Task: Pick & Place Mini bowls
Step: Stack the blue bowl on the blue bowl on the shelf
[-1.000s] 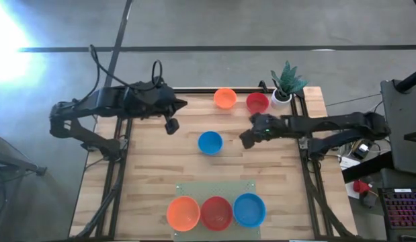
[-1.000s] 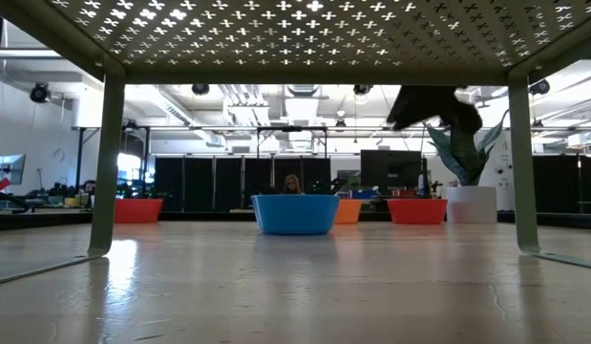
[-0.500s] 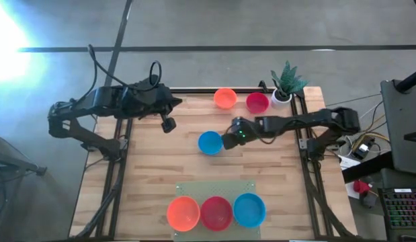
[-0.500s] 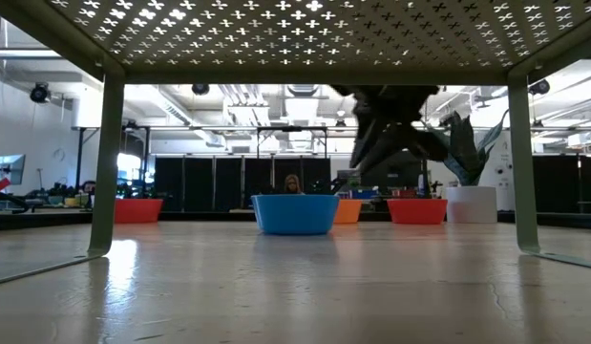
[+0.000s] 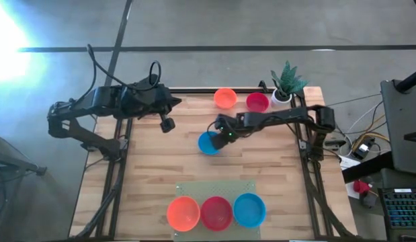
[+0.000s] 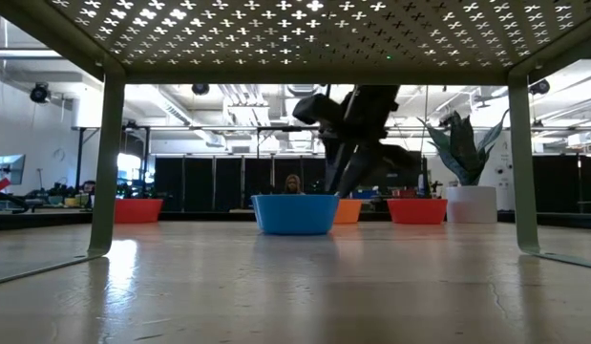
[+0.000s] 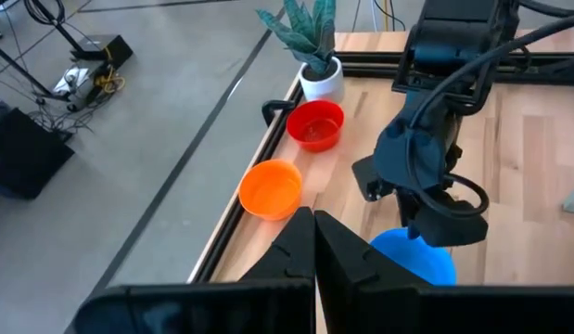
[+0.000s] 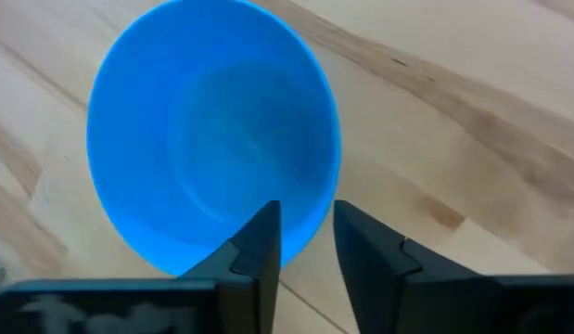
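1. Our right gripper (image 5: 223, 136) straddles the loose blue bowl's (image 5: 208, 143) rim mid-table, fingers parted, not yet clamped.
2. Three bowls (image 5: 216, 210) sit on the front stand (image 5: 215, 187).
3. Orange bowl (image 5: 225, 98) and red bowl (image 5: 257, 102) wait at the rear; our left gripper (image 5: 169, 125) idles, shut.

No readable text, label, brand, number or sign appeared on the bowls, the arms or the table.

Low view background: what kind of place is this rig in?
Likely a robotics lab or workshop: open ceiling with hung lights, dark partition panels across the room, a bare concrete floor around the wooden table, and cables lying loose.
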Motion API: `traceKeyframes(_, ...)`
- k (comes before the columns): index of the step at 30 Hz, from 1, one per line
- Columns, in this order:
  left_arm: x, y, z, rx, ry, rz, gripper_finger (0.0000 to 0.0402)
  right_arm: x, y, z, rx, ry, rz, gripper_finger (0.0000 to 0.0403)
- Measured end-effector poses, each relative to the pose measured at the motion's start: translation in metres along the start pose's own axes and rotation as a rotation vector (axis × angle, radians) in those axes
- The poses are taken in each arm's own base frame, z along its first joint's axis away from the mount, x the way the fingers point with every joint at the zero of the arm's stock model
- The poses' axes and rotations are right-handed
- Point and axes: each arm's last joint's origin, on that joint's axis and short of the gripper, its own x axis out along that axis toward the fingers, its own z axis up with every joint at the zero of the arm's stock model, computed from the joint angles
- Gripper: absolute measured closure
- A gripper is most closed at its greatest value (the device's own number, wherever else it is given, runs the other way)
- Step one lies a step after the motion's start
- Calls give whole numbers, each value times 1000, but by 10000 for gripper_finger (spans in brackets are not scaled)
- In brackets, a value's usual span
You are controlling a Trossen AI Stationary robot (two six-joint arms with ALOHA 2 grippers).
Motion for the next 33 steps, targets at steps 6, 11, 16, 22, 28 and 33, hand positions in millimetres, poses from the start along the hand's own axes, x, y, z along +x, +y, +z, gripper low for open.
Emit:
traceKeyframes(6, -3, 1, -1, -1, -2, 0, 402, -3, 9, 7, -39, -8, -6, 260)
traceKeyframes(11, -5, 2, -1, -4, -7, -1, 402, -3, 9, 8, -42, -29, -21, 248)
traceKeyframes(16, -6, 3, -1, -9, -10, -1, 402, 1, 5, 6, -41, -19, -37, 248)
traceKeyframes(22, -6, 3, -1, -10, -10, -9, 402, 8, -3, 1, -36, -18, -42, 250)
traceKeyframes(28, -6, 3, -1, -13, -10, -11, 401, 11, -2, 3, -35, -49, -3, 261)
traceKeyframes(33, -6, 3, -1, -14, -10, -11, 401, 11, 1, 5, -35, -81, 19, 274)
